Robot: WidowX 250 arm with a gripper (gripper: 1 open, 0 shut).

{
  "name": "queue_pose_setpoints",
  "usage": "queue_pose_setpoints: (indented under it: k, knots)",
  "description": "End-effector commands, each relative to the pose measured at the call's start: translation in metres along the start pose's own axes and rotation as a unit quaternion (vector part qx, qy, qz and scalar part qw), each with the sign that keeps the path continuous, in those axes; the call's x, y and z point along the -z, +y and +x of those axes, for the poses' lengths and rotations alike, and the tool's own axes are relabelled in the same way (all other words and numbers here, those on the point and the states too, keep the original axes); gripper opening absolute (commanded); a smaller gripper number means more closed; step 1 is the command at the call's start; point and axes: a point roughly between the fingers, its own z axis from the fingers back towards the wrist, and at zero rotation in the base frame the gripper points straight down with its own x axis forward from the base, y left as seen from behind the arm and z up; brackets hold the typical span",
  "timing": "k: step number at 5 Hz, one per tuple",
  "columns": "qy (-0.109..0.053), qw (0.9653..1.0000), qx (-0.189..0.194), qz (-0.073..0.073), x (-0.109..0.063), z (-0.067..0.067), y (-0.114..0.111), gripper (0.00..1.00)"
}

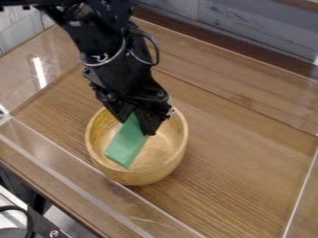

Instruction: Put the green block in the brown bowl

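Black and bulky, the tool [140,119] hangs over the far half of the brown bowl [137,144], pointing steeply down, its jaws closed on the middle of the green block [125,144]. The block's upper end is mostly hidden behind the dark fingers, so exactly how much of the block sits between them cannot be made out. The block slants down and toward the near left, its lower end inside the bowl close to the near inner wall; whether it touches the bottom there cannot be told. The tool's body and the arm [99,42] above it cover the bowl's far rim and part of its hollow, and the arm's upper reach is cut off at the top edge of the picture.

The bowl stands on a wood-grain counter [236,139]. A clear wall [74,200] runs across the near side, with bright glare along its edges that blurs the wood behind it; another clear panel rises at the left. Dark cables and hardware [25,223] sit in the near left corner, too dim to identify. Behind the counter runs a grey plank wall [248,23].
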Motion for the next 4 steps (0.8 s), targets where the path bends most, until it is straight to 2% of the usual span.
queue_pose_setpoints:
  k: [1, 4]
  knots:
    - [-0.005, 1.0000, -0.005, 0.001, -0.0038, 0.0035, 0.0029, 0.00]
    - [0.003, 0.9999, -0.015, -0.004, -0.0039, 0.0006, 0.0035, 0.00]
